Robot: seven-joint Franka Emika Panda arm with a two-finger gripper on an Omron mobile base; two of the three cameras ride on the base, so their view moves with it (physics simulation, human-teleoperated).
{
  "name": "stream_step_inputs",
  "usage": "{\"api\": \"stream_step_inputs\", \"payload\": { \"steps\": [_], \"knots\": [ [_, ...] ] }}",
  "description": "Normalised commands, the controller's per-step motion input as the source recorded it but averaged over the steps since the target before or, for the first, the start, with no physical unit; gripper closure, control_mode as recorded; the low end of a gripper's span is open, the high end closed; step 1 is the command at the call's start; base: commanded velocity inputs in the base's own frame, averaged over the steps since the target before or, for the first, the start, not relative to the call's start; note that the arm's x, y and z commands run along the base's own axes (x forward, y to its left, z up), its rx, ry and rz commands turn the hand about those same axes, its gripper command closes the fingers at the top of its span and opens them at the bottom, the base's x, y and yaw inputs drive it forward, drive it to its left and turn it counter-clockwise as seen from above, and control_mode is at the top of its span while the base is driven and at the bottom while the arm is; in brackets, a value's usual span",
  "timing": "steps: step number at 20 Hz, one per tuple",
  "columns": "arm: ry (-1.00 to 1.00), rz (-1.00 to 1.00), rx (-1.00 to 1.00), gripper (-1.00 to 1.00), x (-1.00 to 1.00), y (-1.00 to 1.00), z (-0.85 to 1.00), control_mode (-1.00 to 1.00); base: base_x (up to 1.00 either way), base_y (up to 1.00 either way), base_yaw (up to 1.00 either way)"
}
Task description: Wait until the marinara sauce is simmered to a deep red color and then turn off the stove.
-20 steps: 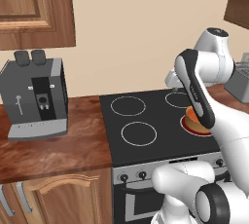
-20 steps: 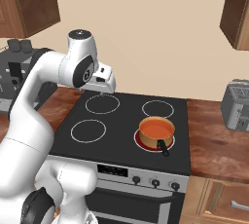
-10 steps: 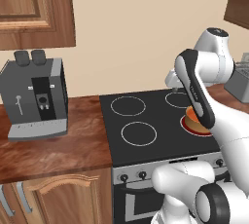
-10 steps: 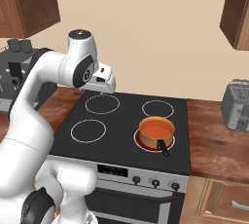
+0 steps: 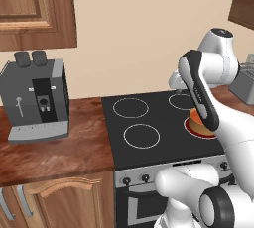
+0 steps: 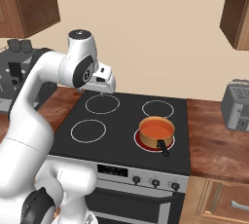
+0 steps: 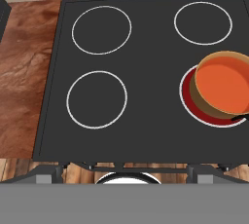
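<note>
On the front right burner: a small copper-tan saucepan [image 6: 156,134] sits on a ring glowing red [image 7: 194,106], its thin dark handle [image 6: 162,147] pointing toward the front panel.
Marinara sauce [image 6: 156,129]: smooth orange-red, filling the round pan; the hand view shows it bright orange [image 7: 221,86].
Stove [image 6: 121,140]: black glass top, four white-ringed burners, the other three dark; small black knobs [image 6: 155,182] along the silver front panel.
Claw [image 6: 102,91]: held high over the middle of the stove, well apart from the pan; whether its fingers are spread or pressed together I cannot tell.
Arm [image 5: 201,90]: bent over the cooktop, covering part of the pan in the left base view.
Counter [image 5: 49,152]: brown wood grain, left of the stove, carrying a grey coffee machine [image 5: 35,100].
Right side: a grey toaster [image 6: 237,104] on the counter.
</note>
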Motion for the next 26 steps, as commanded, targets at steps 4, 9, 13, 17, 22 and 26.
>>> {"api": "stream_step_inputs", "payload": {
  "steps": [4, 9, 13, 17, 22, 26],
  "knots": [
    [0.00, 0.00, 0.00, -1.00, 0.00, 0.00, 0.00, -1.00, 0.00, 0.00, 0.00],
    [0.00, 0.00, 0.00, -1.00, 0.00, 0.00, 0.00, -1.00, 0.00, 0.00, 0.00],
    [0.00, 0.00, 0.00, -1.00, 0.00, 0.00, 0.00, -1.00, 0.00, 0.00, 0.00],
    [0.00, 0.00, 0.00, -1.00, 0.00, 0.00, 0.00, -1.00, 0.00, 0.00, 0.00],
    [0.00, 0.00, 0.00, -1.00, 0.00, 0.00, 0.00, -1.00, 0.00, 0.00, 0.00],
    [0.00, 0.00, 0.00, -1.00, 0.00, 0.00, 0.00, -1.00, 0.00, 0.00, 0.00]
  ]
}}
